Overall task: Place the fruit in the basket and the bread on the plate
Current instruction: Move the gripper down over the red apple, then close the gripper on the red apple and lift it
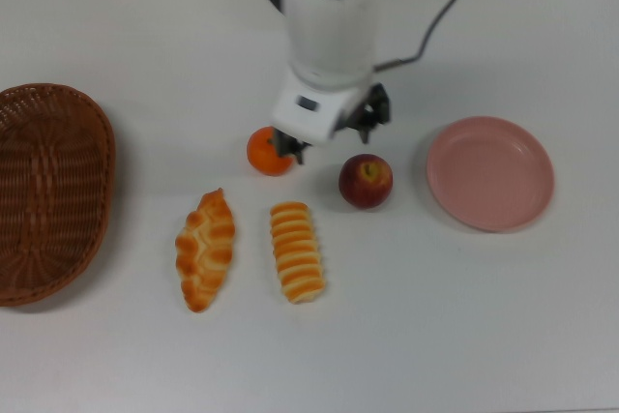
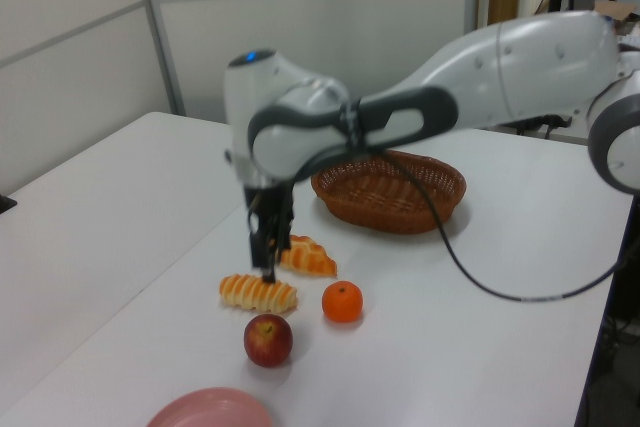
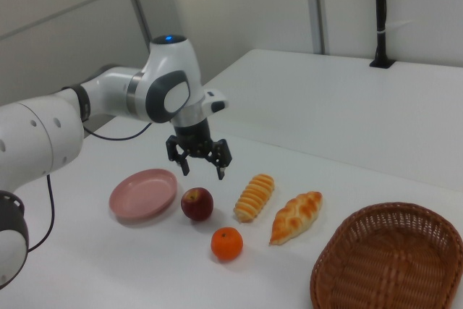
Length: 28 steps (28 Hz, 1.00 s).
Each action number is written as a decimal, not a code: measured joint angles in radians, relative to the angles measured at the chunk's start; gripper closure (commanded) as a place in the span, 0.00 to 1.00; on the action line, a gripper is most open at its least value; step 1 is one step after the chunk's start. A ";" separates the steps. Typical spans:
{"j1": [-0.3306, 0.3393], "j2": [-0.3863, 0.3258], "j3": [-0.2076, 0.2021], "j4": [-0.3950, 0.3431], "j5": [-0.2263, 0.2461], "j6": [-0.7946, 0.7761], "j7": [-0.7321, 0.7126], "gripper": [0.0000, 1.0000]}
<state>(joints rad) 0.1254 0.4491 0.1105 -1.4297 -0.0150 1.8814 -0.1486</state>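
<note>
My pincer (image 3: 203, 161) hangs above the white counter (image 1: 464, 316) with its fingers spread, gripping nothing — in the top view it sits over the gap between the bright orange mandarin (image 1: 267, 153) and the dark red apple (image 1: 366, 181), arm body covering part of the mandarin. Both fruits rest on the counter, near each other but apart. Nearer the top view's bottom edge lie the two pastries side by side, not touching: golden leaf-shaped braided pastry (image 1: 205, 250) on the top view's left, straight ridged golden roll (image 1: 296, 250) to its right. Round pale pink plate (image 1: 490, 173) sits right of the apple in the top view, nothing on it. Large reddish-brown woven wicker basket (image 1: 48, 191) is at the top view's far left, well apart from the food — nothing in it.
</note>
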 measured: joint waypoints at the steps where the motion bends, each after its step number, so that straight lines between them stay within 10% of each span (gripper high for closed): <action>1: 0.018 0.012 0.000 -0.004 -0.011 0.013 0.016 0.00; 28: 0.122 0.122 0.000 -0.028 -0.189 0.023 0.109 0.00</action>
<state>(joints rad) 0.2472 0.5710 0.1101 -1.4577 -0.2041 1.9047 -0.0399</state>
